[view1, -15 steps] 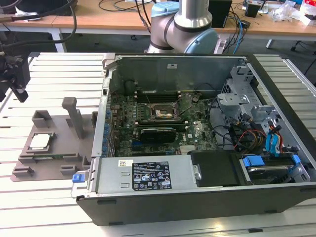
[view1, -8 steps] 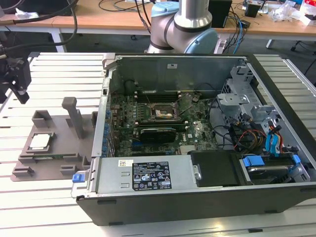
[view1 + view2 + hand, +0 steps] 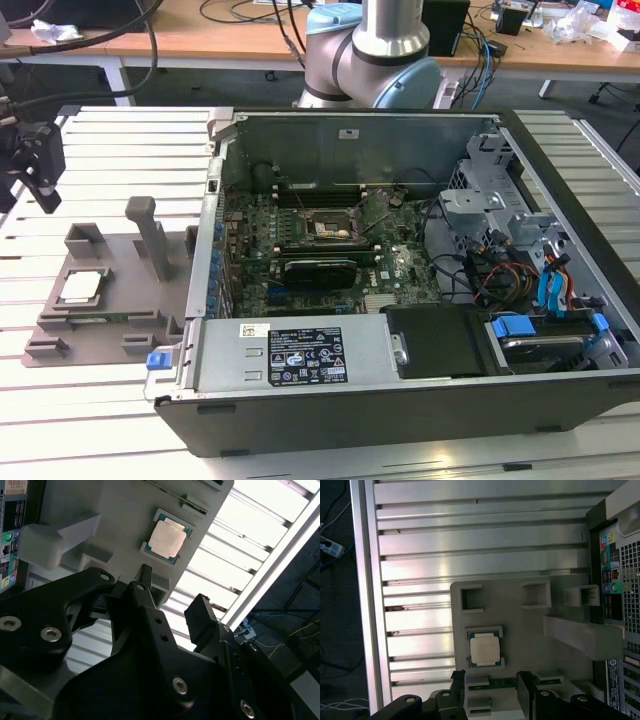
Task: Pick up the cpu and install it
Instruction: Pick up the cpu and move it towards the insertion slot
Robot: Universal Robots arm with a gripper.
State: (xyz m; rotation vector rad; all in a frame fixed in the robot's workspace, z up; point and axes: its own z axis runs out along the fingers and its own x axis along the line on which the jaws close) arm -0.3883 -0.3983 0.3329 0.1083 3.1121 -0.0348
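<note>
Hovering over the grey holder [image 3: 530, 630], your gripper [image 3: 491, 685] stands spread, nothing between its fingers [image 3: 525, 684]; the cpu [image 3: 485, 650] lies flat in its recess just beyond them; a descent off-centre could catch a fingertip on the recess wall and tip the chip; farther off, the motherboard socket [image 3: 328, 228] sits inside the computer case [image 3: 400, 420].

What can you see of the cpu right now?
The cpu is a small flat square chip with a pale silver metal top and a thin darker rim. It lies flat, top up, in a shallow framed recess of the grey holder block, outside the computer case. The gripper is open and clear of it.
</note>
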